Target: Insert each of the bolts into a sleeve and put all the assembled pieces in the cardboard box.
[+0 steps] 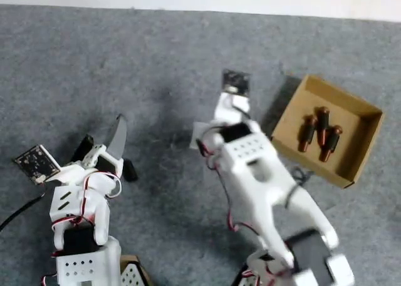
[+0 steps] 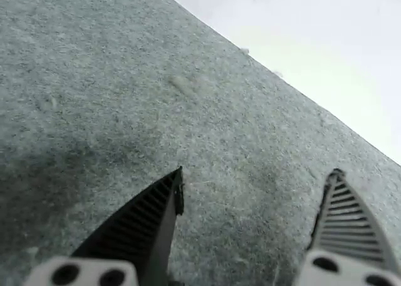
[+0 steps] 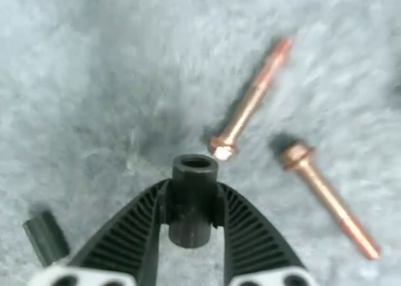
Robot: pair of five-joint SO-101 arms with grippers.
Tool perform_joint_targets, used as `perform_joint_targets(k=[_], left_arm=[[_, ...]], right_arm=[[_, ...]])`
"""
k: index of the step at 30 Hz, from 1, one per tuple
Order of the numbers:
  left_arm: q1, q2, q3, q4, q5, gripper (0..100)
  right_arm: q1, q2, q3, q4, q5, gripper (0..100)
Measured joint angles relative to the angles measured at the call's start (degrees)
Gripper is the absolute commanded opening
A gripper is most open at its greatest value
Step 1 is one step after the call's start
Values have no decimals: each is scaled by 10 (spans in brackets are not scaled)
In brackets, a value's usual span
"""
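Bolts (image 3: 250,98), two of them, coppery, slim and flange-headed, lie loose on the fuzzy grey felt mat (image 1: 156,61). The right gripper (image 3: 192,187) pinches a smooth black tubular sleeve (image 3: 194,167) just beside them. Three assembled pieces (image 1: 319,132) already rest in the cardboard box (image 1: 307,161), so two seemingly remain (a spare sleeve (image 3: 45,236) waits nearby). The left gripper (image 2: 257,171) is wide open, empty.

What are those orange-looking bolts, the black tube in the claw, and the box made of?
The bolts are probably copper-plated or copper-coloured metal, judging by their shiny reddish sheen. The sleeve in the right gripper is matte black, likely plastic or rubber; the look leaves it open. The cardboard box is plain brown cardboard, dull, with thin folded walls.
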Motion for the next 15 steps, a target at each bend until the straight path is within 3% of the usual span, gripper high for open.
perform_joint_targets(k=[15], left_arm=[[0,0,0,0,0,329]], right_arm=[[61,-341,335,-242,163,5]])
